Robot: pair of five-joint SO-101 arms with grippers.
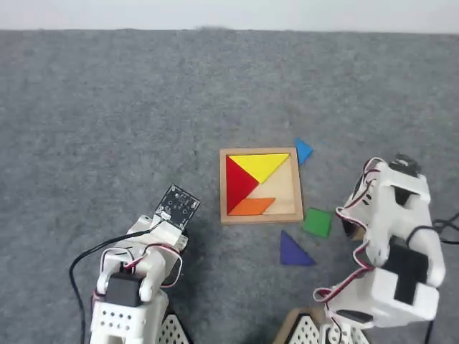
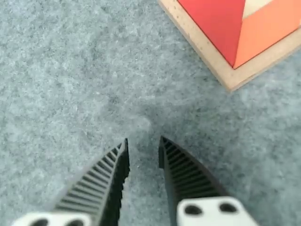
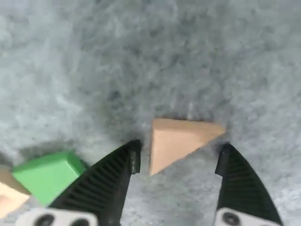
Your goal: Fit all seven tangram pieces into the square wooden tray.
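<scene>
Tangram pieces lie partly inside and partly outside the square wooden tray point(image 1: 259, 152), which sits flat near the middle of the worktop point(image 1: 107, 107). The worktop is covered edge to edge in a grey, felt-like fabric with a fuzzy nap, and beyond the tray's far side it ends at a strip of pale wall point(image 1: 229, 13). Inside the tray are a red triangle point(image 1: 238, 185) against one side, a yellow triangle point(image 1: 259, 165) along the far side, and an orange parallelogram point(image 1: 251, 206) along the near side; the remaining floor of the tray is bare wood. Just off the tray's far corner on the right arm's side lies a light blue triangle point(image 1: 303, 150). A green square point(image 1: 317, 222) lies just beside the near corner on that side, with a dark blue triangle point(image 1: 292, 251) a little nearer the arms. The left end effector point(image 2: 143, 141) hangs over bare fabric near the tray corner that holds the red and orange pieces, its jaws a narrow gap apart and holding nothing. The right end effector point(image 3: 180, 148) is spread wide on the green square's side of the tray, straddling a pale wood-coloured triangle point(image 3: 181, 136) that lies on the fabric; I cannot tell whether either finger touches it.
</scene>
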